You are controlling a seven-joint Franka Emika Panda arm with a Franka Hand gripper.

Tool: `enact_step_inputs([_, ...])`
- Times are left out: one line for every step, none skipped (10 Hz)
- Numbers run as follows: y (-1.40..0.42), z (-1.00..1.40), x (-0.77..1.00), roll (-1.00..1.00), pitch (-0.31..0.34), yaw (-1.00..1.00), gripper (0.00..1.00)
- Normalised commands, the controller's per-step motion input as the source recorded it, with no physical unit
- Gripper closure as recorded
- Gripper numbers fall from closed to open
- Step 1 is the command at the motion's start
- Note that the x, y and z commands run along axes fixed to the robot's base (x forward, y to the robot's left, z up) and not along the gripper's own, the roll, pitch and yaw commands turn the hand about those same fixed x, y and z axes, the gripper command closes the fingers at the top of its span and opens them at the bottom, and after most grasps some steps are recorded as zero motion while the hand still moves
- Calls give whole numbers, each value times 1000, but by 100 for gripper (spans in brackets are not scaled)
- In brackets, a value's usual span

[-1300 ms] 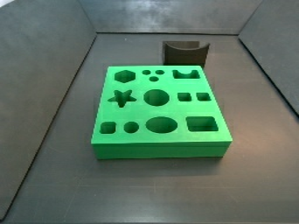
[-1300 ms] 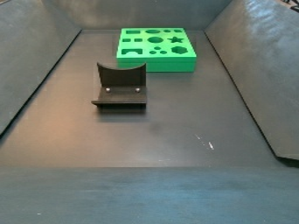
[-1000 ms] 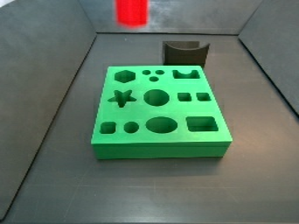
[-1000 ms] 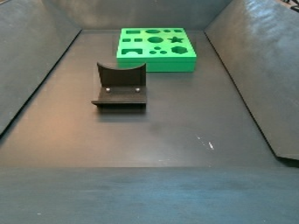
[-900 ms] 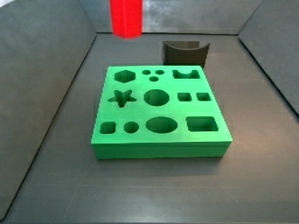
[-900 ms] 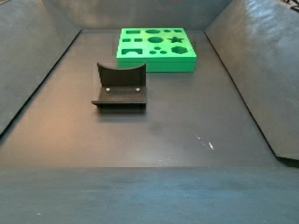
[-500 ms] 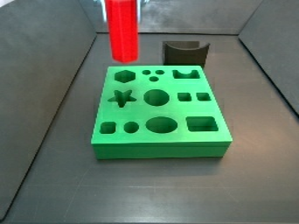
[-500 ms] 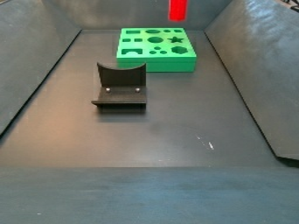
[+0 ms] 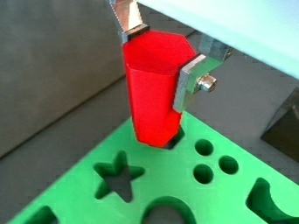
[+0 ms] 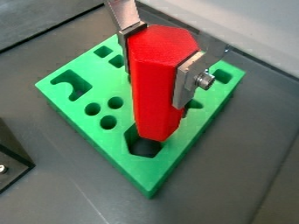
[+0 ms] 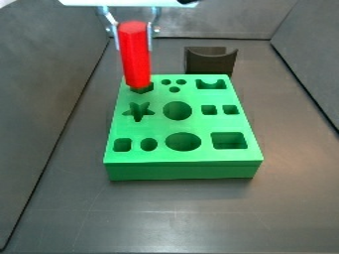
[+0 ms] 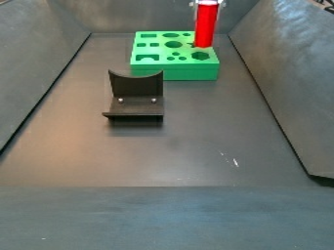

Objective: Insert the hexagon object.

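On the dark bench, gripper [image 9: 158, 59] fingers clamp the upright peg [image 9: 156, 87] over the block's [image 11: 179, 132] corner hexagon hole [image 10: 145, 145] for straight insertion.

Hexagon object [image 9: 152, 92]: glossy red plastic, smooth. Green block [image 10: 87, 87]: matt, smooth. Pincer [image 9: 160, 54] above block, fingers [image 9: 191, 80] silver metal. Tabletop [image 12: 170, 156]: dull dark grey.

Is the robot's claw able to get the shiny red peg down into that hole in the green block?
Probably yes. The claw grips the glossy red hexagon peg upright, its lower end right at a hexagon hole near a corner of the green block. Nothing sits between them.
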Motion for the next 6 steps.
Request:
enact_step_inputs([154, -306, 254, -199, 3, 0, 100])
enact_step_inputs([157, -223, 0, -171, 0, 0, 100])
enact_step_inputs([209, -200, -157, -157, -26, 0, 100])
enact_step_inputs([189, -154, -274, -169, -43, 0, 100])
enact_step_inputs([209, -160, -209, -167, -33, 0, 100])
enact_step_inputs([280, -240, 0, -103, 0, 37, 100])
